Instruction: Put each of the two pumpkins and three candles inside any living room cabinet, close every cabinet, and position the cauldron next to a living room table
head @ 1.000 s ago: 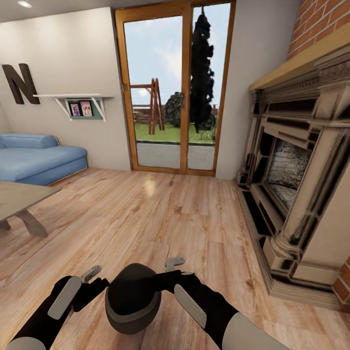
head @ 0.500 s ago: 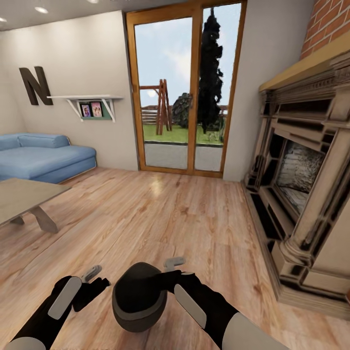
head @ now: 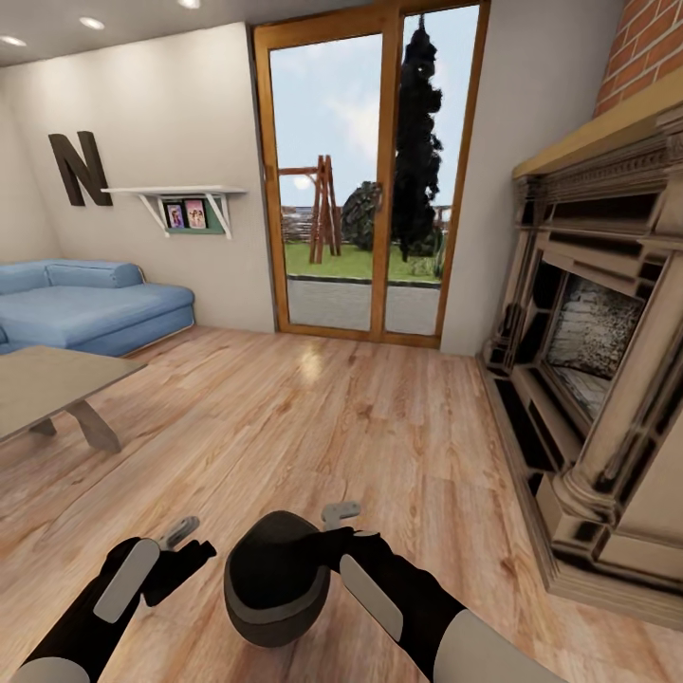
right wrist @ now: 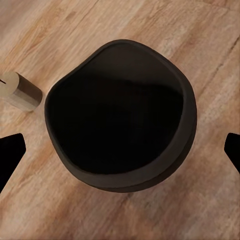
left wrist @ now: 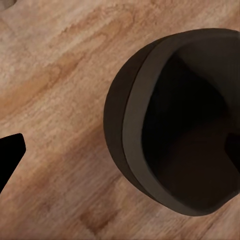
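The step in hand looks like getting in place to grasp the cauldron (head: pixel 277 579). The one cauldron stands in front of the robot, on the wood floor (head: pixel 313 427), between the two arms, upright with its mouth facing up. The right claw (head: pixel 334 527) is at its rim on the right side and does not hold it; its jaws stand open, since the right wrist view looks into the dark mouth with only two black tips at the picture's edges. The left claw (head: pixel 185 536) sits just beside the cauldron on the other side, apart from it; whether it is wide or narrow I cannot tell.

One table shows at the far left, well apart from the cauldron, with one blue sofa (head: pixel 90 308) behind it. The next move calls for gripping the cauldron before turning and rolling left toward the surface, then lowering the cauldron onto the floor just beside it and letting go. The cauldron is not yet held, so a slow approach would be safer.

Counted: one cauldron, one table, two claws, one fireplace (head: pixel 598 379) at the right, one glass door (head: pixel 365 180) ahead.
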### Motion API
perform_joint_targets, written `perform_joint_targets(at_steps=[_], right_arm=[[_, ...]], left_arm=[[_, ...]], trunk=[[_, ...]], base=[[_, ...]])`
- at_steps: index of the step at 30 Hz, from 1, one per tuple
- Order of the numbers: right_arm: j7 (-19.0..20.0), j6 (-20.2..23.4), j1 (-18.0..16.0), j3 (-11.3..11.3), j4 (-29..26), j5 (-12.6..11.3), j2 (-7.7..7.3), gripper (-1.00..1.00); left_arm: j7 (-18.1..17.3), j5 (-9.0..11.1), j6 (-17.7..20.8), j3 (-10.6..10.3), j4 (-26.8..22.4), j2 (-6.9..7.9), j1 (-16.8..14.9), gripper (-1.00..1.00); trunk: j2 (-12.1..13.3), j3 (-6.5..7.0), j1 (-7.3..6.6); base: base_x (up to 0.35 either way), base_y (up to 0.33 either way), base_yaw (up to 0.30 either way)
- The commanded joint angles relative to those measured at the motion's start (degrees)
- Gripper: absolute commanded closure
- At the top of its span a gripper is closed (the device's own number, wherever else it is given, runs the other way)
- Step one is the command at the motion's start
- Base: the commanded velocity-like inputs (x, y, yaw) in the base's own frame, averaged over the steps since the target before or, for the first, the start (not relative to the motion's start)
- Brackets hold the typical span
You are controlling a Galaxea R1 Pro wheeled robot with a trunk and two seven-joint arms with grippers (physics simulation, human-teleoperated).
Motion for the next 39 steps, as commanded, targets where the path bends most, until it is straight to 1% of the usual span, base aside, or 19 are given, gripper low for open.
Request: perform_joint_targets(at_steps=[1, 9, 11, 15, 17, 28, 39], right_arm=[[-0.6, 0.1, -0.1, 0.2, -0.1, -0.6, 0.00, -1.00], [-0.6, 0.1, -0.1, 0.2, -0.1, -0.6, 0.00, -1.00], [-0.6, 0.1, -0.1, 0.2, -0.1, -0.6, 0.00, -1.00], [-0.6, 0.1, -0.1, 0.2, 0.0, -0.5, 0.00, -1.00], [-0.6, 0.1, -0.1, 0.2, 0.0, -0.5, 0.00, -1.00], [-0.6, -0.1, -0.1, 0.2, 0.0, -0.5, 0.00, -1.00], [-0.6, -0.4, -0.1, 0.2, 0.1, -0.5, 0.00, -1.00]], left_arm=[[0.5, 0.6, 0.1, -0.1, -0.1, 0.01, 0.0, -1.00], [0.3, 0.6, 0.1, -0.4, -0.1, -0.10, 0.0, -1.00], [0.1, 0.6, 0.1, -1.5, -0.2, -0.16, 0.0, -1.00], [0.0, 0.6, 0.1, -4.4, -0.4, -0.59, 0.0, -1.00], [0.0, 0.6, 0.1, -5.2, -0.5, -0.81, 0.0, -1.00], [0.1, 0.6, 0.2, -5.6, -0.3, -0.91, 0.0, -1.00], [0.1, 0.5, 0.2, -5.6, -0.2, -0.86, 0.0, -1.00]], trunk=[[0.0, -0.06, -0.01], [0.0, -0.06, -0.01], [0.0, -0.06, -0.01], [0.0, -0.06, -0.01], [0.0, -0.06, -0.01], [0.0, -0.06, -0.01], [0.0, -0.06, -0.01]], base=[[0.000, 0.000, 0.001], [0.000, -0.100, 0.000], [0.003, -0.021, 0.000], [0.150, 0.023, 0.000], [0.160, 0.019, 0.000], [0.075, 0.005, 0.000], [0.106, 0.076, 0.000]])
